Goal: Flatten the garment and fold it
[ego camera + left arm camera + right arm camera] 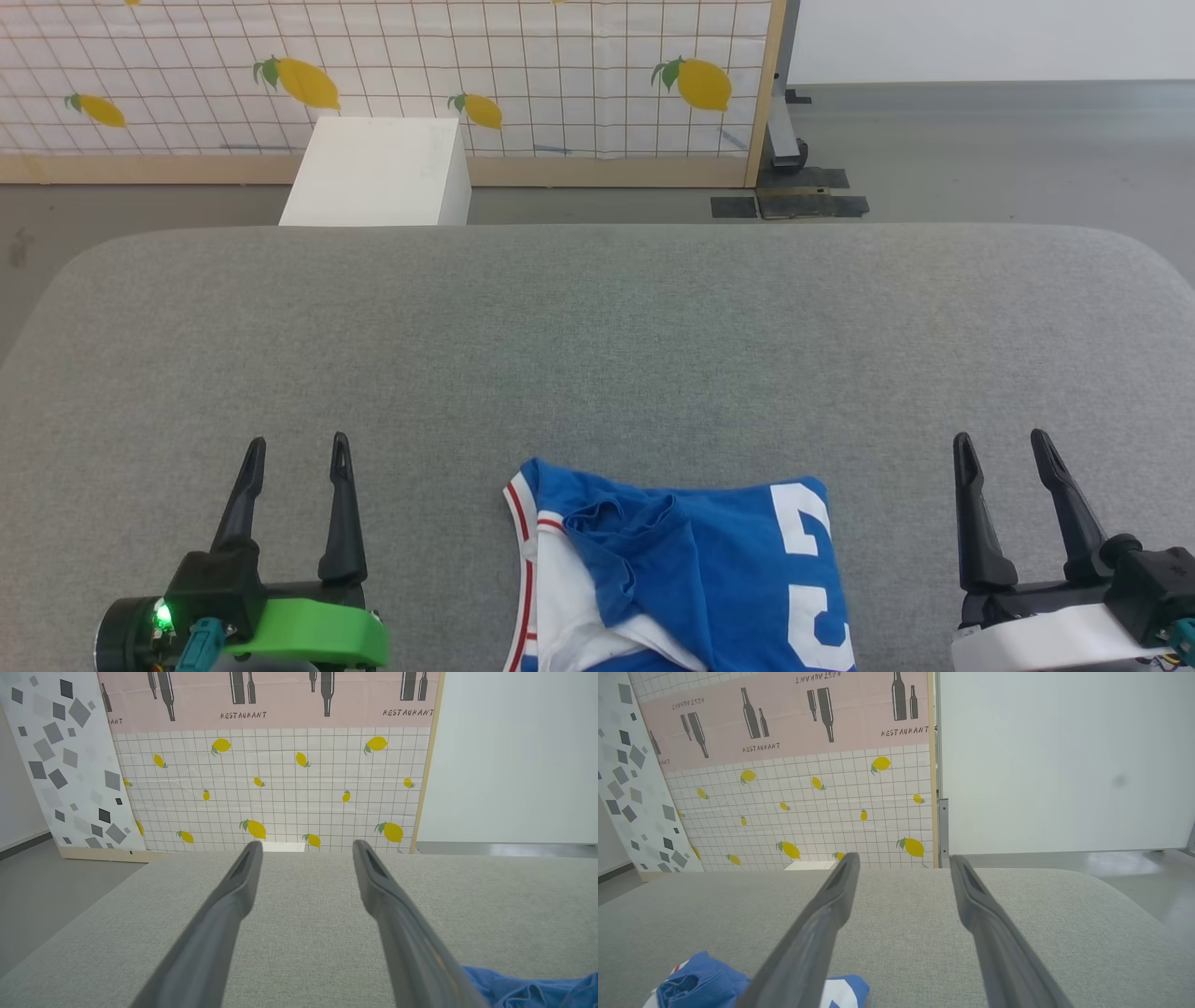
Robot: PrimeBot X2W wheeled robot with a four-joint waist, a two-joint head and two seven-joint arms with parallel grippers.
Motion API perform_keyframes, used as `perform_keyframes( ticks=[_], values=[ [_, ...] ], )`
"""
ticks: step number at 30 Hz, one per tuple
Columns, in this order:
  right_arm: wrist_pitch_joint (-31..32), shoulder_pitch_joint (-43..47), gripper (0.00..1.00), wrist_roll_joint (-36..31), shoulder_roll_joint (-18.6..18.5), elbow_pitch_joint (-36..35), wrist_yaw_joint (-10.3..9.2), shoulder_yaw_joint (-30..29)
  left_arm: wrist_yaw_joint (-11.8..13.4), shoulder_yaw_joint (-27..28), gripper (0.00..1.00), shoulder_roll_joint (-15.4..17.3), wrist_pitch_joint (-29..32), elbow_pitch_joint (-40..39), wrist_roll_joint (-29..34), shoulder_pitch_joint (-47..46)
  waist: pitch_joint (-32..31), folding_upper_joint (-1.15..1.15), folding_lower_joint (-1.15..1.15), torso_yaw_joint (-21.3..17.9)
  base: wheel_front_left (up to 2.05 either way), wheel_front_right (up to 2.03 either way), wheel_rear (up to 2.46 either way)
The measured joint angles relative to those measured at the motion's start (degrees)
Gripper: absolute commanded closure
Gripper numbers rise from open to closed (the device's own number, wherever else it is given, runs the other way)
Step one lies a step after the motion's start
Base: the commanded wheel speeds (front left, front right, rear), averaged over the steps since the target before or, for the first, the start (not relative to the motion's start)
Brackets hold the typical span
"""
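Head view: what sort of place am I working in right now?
Probably a staged test studio, not a real home: a propped lemon-print backdrop panel, a plain white box on the bare grey floor, and a grey padded work surface.

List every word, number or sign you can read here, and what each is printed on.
"RESTAURANT": repeated across the pink panel with bottle prints.
On the garment, white digits: creased and cut off at the picture's edge, not surely readable.
Nothing else legible.
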Motion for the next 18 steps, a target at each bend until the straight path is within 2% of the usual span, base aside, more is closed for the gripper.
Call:
perform_keyframes(
  ticks=[6,10,14,18],
  values=[
    [0.00,-0.76,0.00,1.11,0.05,-1.33,0.00,-0.05,-0.05,0.08,0.00,-0.05,0.00,0.22,0.41,0.01,0.07,0.00,0.00,-0.18,0.00,0.00,0.00],
    [0.00,-6.78,0.00,0.20,-0.23,-4.63,0.00,-0.35,-0.05,0.12,0.00,-0.09,0.00,0.35,0.56,0.01,0.28,0.00,0.00,-0.49,0.00,0.00,0.00],
    [2.72,-14.07,0.00,0.56,-3.85,-5.58,0.00,0.57,-0.05,0.12,0.00,-0.11,0.00,0.52,0.57,0.00,0.35,0.00,0.00,-0.60,0.00,0.00,0.00],
    [11.74,-20.27,0.00,3.50,-8.93,-5.17,0.00,3.58,0.05,-0.32,0.00,-0.14,0.00,0.47,0.57,-0.02,0.70,0.00,0.00,-0.15,0.00,0.00,0.00]
  ],
)
